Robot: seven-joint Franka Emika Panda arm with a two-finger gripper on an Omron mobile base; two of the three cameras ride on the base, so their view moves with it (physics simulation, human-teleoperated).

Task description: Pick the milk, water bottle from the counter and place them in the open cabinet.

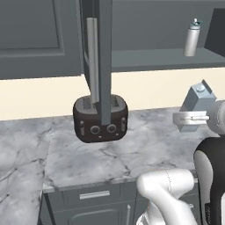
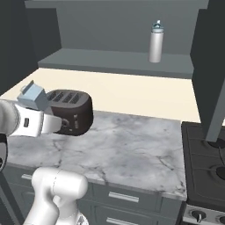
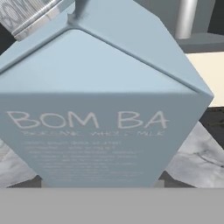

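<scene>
While the slim light grey cylindrical water bottle [image 1: 192,38] with its teal cap is already standing upright on the plain grey shelf of the open dark grey wall cabinet [image 1: 149,59], the robot's two-finger tool [image 1: 193,117] is gripping the small pale blue-grey gabled milk carton [image 1: 198,105] and carrying it in the air above the grey-white veined marble table [image 1: 110,154]. The carton is leaning over in the grip, probably because the hand is turning it toward the shelf opening. In the hand view the carton's printed face [image 3: 96,109] is sitting right against the camera, which fits a carton clenched between the fingers. The cabinet door [image 1: 104,61] with its long silver bar handle [image 1: 92,57] is hanging open in front of the dark rounded toaster [image 1: 100,118] that is sitting on the table, leaving the shelf clear to the right of it. The bottle is occupying the right part of the shelf, so the free stretch left of it looks like the sensible spot for the milk. Judging by this, half the task is done and the second placement is under way.
</scene>
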